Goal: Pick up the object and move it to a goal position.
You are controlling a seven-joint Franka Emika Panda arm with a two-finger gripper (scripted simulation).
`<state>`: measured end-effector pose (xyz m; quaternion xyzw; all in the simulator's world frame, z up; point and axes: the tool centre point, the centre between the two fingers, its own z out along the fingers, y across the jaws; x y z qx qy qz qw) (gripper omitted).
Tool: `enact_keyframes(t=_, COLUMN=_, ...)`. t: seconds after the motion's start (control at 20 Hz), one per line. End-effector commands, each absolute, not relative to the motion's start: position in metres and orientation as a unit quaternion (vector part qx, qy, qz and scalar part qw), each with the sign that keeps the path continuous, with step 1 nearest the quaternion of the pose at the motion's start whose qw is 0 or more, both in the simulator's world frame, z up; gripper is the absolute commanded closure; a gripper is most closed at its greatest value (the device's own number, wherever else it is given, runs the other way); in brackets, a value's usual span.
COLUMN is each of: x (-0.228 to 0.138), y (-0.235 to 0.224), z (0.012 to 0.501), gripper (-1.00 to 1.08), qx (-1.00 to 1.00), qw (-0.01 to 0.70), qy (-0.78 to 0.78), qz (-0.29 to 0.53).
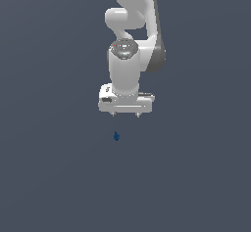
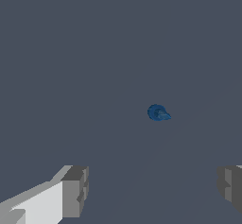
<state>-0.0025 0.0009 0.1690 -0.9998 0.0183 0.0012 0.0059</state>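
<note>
The object (image 1: pixel 116 136) is a tiny dark-blue lump on the grey floor, below my white gripper (image 1: pixel 125 114) in the exterior view and slightly toward that view's left. The gripper hangs above it with a clear gap and touches nothing. In the wrist view the object (image 2: pixel 158 113) lies on the floor ahead of the two grey fingertips (image 2: pixel 75 190), which stand wide apart. Midway between the fingertips the gripper (image 2: pixel 153 190) is open and empty.
The white arm (image 1: pixel 132 40) rises toward the top of the exterior view. Plain grey floor (image 1: pixel 49 177) surrounds the object on all sides. No goal marker shows.
</note>
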Motion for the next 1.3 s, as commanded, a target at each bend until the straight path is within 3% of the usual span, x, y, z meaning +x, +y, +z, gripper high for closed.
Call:
enact_keyframes(t=0.0, x=-0.003, y=0.001, z=0.169, gripper=-0.92, qx=-1.000, qw=0.006, qy=0.018, qz=0.001)
enact_keyframes(t=0.55, x=0.000, y=0.025, z=0.182, gripper=-0.92, qx=-1.000, qw=0.022, qy=0.008, qz=0.000)
enact_keyframes(t=1.25, x=0.016, y=-0.013, z=0.133, gripper=-0.92, qx=-0.994, qw=0.012, qy=0.111, qz=0.001)
